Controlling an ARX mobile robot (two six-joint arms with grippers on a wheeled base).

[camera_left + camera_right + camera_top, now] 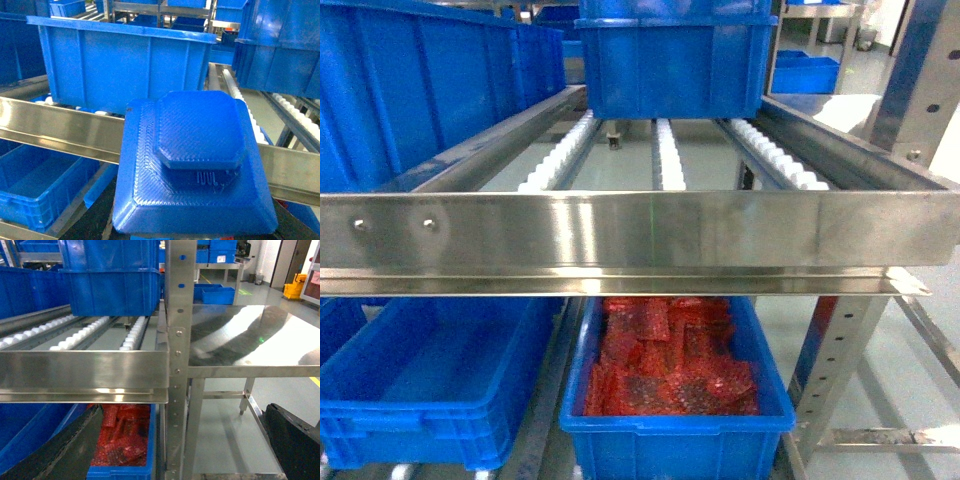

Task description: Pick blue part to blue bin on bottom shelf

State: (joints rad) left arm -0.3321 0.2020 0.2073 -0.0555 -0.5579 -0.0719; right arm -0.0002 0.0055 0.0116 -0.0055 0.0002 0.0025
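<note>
The blue part (192, 160) fills the lower centre of the left wrist view, a stepped, octagon-topped printed piece sitting right at the camera, so the left gripper looks to be clenched on it, though its fingers are hidden beneath the part and the grip itself can't be confirmed. Behind it, across the middle of that frame, runs the steel front rail (60, 127) of the upper roller level, with a big blue crate (120, 70) standing on the rollers above. The target, the empty blue bin (430, 385), sits lower left in the head view on the bottom shelf (548, 420), beside the bin of red parts (670, 365) at lower centre. Here is the danger: the part is riding at rail height, and the bin opening lies under that overhang, so a straight push forward would knock the part against the rail and could lever it out of the grasp. Drift to the right and it lands among the red pieces instead. The right gripper shows two dark fingers (65, 450) spread wide at the bottom corners of its own view, holding nothing.
</note>
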